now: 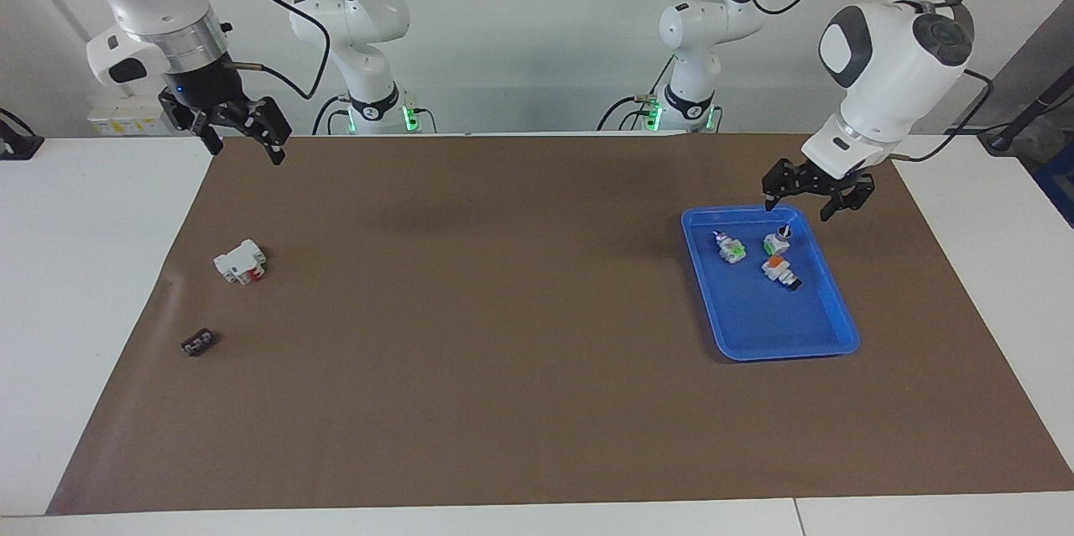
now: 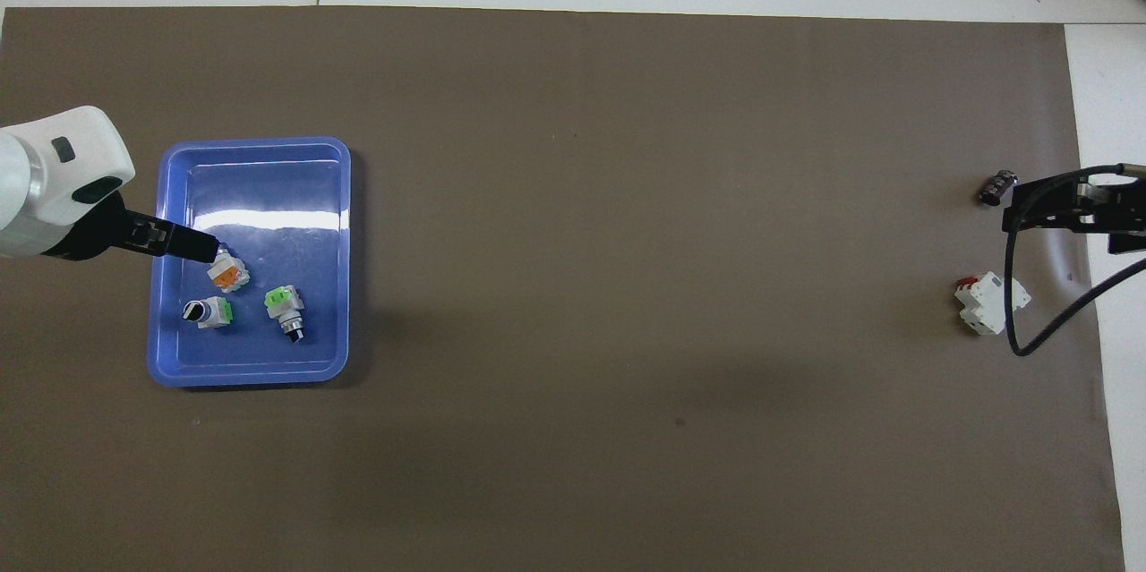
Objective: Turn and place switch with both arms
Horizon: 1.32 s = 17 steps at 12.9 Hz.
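- Facing view: the switch (image 1: 779, 271) lay on its side in the blue tray (image 1: 826, 346), white body, orange band, black knob end pointing away from the robots. Two green-marked switches (image 1: 731, 248) sat just beside it, nearer the robots.
- Facing view: the left gripper (image 1: 816, 196) hung over the tray's outer side edge, jaws spread and holding nothing. The right gripper (image 1: 243, 131) waited over the right arm's end of the desk, jaws also apart and empty.
- Facing view: a white block with red parts (image 1: 241, 261) and a small black piece (image 1: 198, 342) lay on the brown mat (image 1: 470, 309), well apart from the tray.
- Overhead view: the switch (image 2: 226, 270) showed its orange face up, apart from its neighbours.
- Overhead view: it looked light, rigid, smooth plastic, likely to skid or roll on the slick tray. Gripping across the flat white body, not the round knob, seemed safest.
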Each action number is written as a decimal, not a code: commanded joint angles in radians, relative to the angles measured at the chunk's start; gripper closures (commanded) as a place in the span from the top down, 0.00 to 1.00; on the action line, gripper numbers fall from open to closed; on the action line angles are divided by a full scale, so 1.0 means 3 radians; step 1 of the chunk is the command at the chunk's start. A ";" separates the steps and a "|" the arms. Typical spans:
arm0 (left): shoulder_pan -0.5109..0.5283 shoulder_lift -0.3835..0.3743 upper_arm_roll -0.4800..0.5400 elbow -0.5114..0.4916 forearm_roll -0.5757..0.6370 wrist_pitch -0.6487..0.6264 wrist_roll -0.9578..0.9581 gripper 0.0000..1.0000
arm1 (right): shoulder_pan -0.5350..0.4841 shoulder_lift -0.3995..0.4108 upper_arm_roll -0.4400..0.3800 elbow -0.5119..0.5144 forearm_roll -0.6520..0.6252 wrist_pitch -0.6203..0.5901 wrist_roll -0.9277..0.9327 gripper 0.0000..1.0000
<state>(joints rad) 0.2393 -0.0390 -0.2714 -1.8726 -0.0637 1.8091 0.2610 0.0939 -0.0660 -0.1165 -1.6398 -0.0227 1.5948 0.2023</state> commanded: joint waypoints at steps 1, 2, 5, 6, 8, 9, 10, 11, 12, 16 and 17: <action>-0.0036 -0.0258 -0.0010 0.0085 0.0074 -0.0364 -0.0072 1.00 | 0.0009 -0.0077 0.0000 -0.0077 -0.0021 -0.0019 0.0021 1.00; -0.0051 -0.0304 -0.0016 0.0151 0.0074 -0.0567 -0.0078 1.00 | 0.0009 -0.0077 0.0000 -0.0077 -0.0021 -0.0019 0.0021 1.00; -0.0163 -0.0244 -0.0061 0.0652 0.0150 -0.1166 -0.0326 1.00 | 0.0009 -0.0077 0.0000 -0.0077 -0.0021 -0.0019 0.0021 1.00; -0.0255 -0.0213 -0.0087 0.0739 0.0176 -0.1254 -0.0515 1.00 | 0.0009 -0.0077 0.0000 -0.0077 -0.0021 -0.0019 0.0021 1.00; -0.0363 -0.0202 -0.0087 0.0745 0.0182 -0.1260 -0.0691 1.00 | 0.0009 -0.0077 0.0000 -0.0077 -0.0021 -0.0019 0.0021 1.00; -0.0323 -0.0202 -0.0087 0.0750 0.0182 -0.1234 -0.0686 1.00 | 0.0009 -0.0077 0.0000 -0.0077 -0.0021 -0.0019 0.0021 1.00; -0.0307 -0.0192 -0.0067 0.0730 0.0177 -0.1168 -0.0676 1.00 | 0.0009 -0.0077 0.0000 -0.0077 -0.0021 -0.0019 0.0021 1.00; -0.0307 -0.0202 -0.0047 0.0695 0.0177 -0.1102 -0.0666 1.00 | 0.0009 -0.0077 0.0000 -0.0077 -0.0021 -0.0019 0.0016 1.00; -0.0287 -0.0197 -0.0046 0.0694 0.0177 -0.1046 -0.0671 1.00 | 0.0009 -0.0077 0.0000 -0.0077 -0.0021 -0.0019 0.0021 1.00; -0.0286 -0.0202 -0.0041 0.0669 0.0171 -0.0979 -0.0671 1.00 | 0.0009 -0.0077 0.0000 -0.0077 -0.0021 -0.0019 0.0021 1.00; -0.0287 -0.0197 -0.0036 0.0664 0.0161 -0.0948 -0.0671 1.00 | 0.0009 -0.0077 0.0000 -0.0077 -0.0021 -0.0019 0.0021 1.00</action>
<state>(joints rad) 0.1528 -0.1018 -0.2833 -1.6794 -0.0304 1.5056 0.0683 0.0940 -0.0660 -0.1165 -1.6400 -0.0227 1.5948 0.2023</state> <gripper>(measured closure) 0.000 0.000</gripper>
